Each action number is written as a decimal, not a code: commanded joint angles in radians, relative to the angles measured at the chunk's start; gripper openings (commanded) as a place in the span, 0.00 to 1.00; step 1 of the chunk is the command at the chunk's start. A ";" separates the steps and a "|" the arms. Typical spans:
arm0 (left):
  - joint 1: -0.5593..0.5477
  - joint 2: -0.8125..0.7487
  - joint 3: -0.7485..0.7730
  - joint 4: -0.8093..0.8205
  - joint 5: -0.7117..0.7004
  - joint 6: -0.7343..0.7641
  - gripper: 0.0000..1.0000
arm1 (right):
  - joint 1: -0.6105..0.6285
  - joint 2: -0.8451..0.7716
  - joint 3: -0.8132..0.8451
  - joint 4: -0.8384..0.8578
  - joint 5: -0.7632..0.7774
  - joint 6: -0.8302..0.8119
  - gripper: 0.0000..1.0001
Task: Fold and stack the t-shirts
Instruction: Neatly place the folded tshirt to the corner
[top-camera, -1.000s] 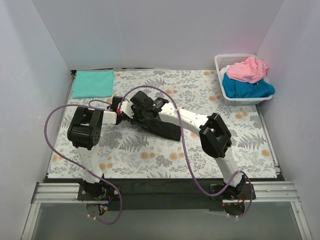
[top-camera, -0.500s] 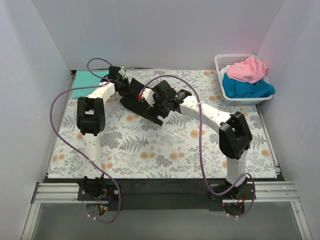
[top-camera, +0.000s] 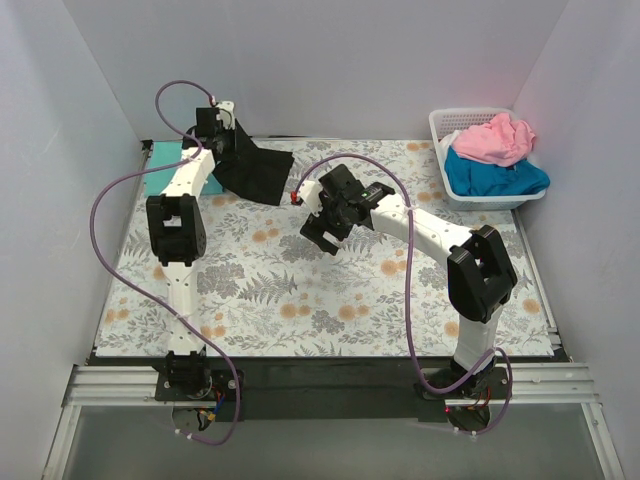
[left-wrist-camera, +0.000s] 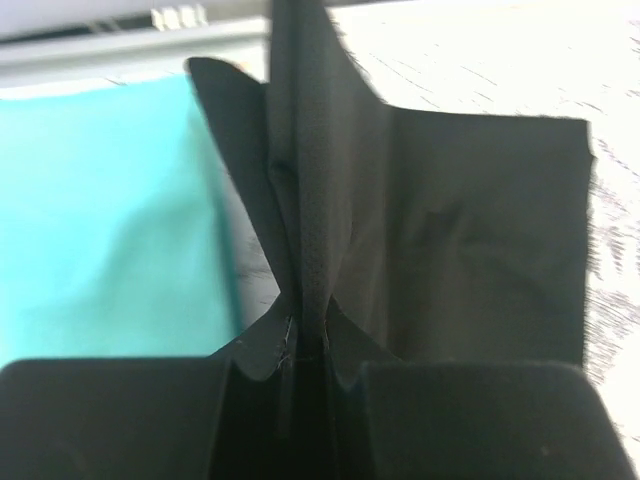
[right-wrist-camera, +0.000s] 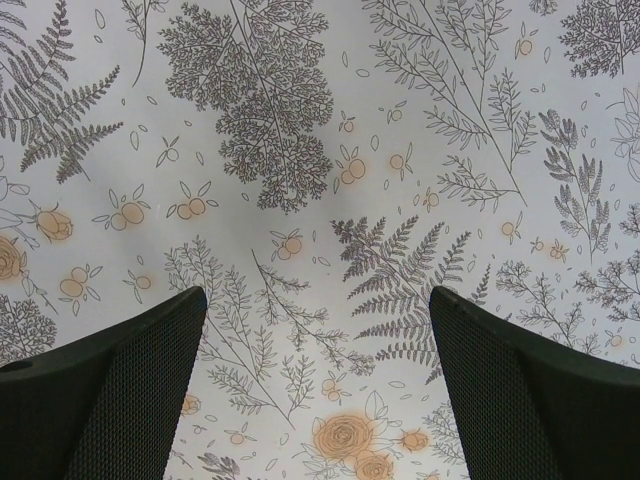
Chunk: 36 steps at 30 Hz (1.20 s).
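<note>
My left gripper (top-camera: 226, 137) is shut on a fold of the black t-shirt (top-camera: 252, 172) at the back left. The shirt hangs from it and trails onto the table cloth. In the left wrist view the black cloth (left-wrist-camera: 470, 230) is pinched between the jaws (left-wrist-camera: 305, 335), with the folded mint-green t-shirt (left-wrist-camera: 100, 220) just to its left. That mint-green t-shirt (top-camera: 160, 168) lies flat in the back left corner, partly behind my left arm. My right gripper (top-camera: 318, 238) hovers open over mid-table, its fingers (right-wrist-camera: 120, 390) wide apart with only patterned cloth between them.
A white lattice basket (top-camera: 440, 125) stands at the back right. It holds the crumpled pink t-shirt (top-camera: 492, 138) on top of the bright blue t-shirt (top-camera: 495, 178). The flower-and-fern table cloth (top-camera: 300, 290) covers the table. White walls close in the left, back and right sides.
My right gripper opened and let go of the black t-shirt, staying near mid-table. My left arm carried the shirt from mid-table to the back left, beside the mint-green t-shirt.
</note>
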 joint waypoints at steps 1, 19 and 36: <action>0.034 -0.072 0.020 0.066 -0.063 0.077 0.00 | -0.001 -0.044 -0.004 0.014 -0.011 0.003 0.98; 0.132 -0.244 -0.140 0.201 0.012 0.168 0.00 | -0.003 -0.033 0.004 0.012 -0.011 0.009 0.98; 0.131 -0.304 -0.114 0.166 0.071 0.143 0.00 | -0.001 -0.024 0.014 0.007 -0.002 0.003 0.98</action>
